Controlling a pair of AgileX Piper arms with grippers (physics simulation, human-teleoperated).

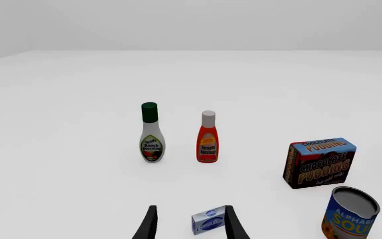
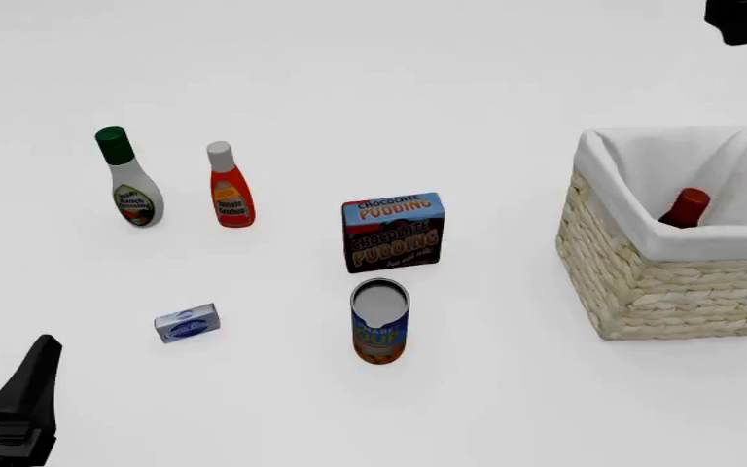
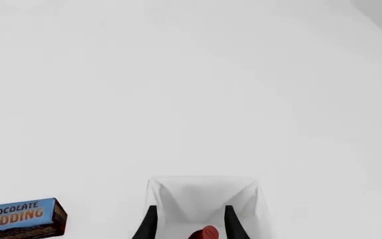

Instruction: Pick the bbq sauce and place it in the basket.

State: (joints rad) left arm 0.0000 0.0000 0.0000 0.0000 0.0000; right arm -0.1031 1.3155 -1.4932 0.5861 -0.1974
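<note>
The bbq sauce (image 2: 688, 206) lies inside the basket (image 2: 659, 292) at the right; only its red cap and dark neck show above the white cloth lining. In the right wrist view the cap (image 3: 208, 232) shows between my right gripper's (image 3: 189, 224) open, empty fingers, high above the basket (image 3: 204, 196). A dark part of the right arm (image 2: 743, 19) shows at the top right of the front view. My left gripper (image 1: 189, 225) is open and empty, low at the front left (image 2: 23, 399).
A green-capped white bottle (image 2: 129, 180) and a white-capped orange-red ketchup bottle (image 2: 229, 187) stand at the far left. A chocolate pudding box (image 2: 393, 232) and a soup can (image 2: 380, 323) are mid-table. A small blue-white box (image 2: 188, 322) lies near the left gripper.
</note>
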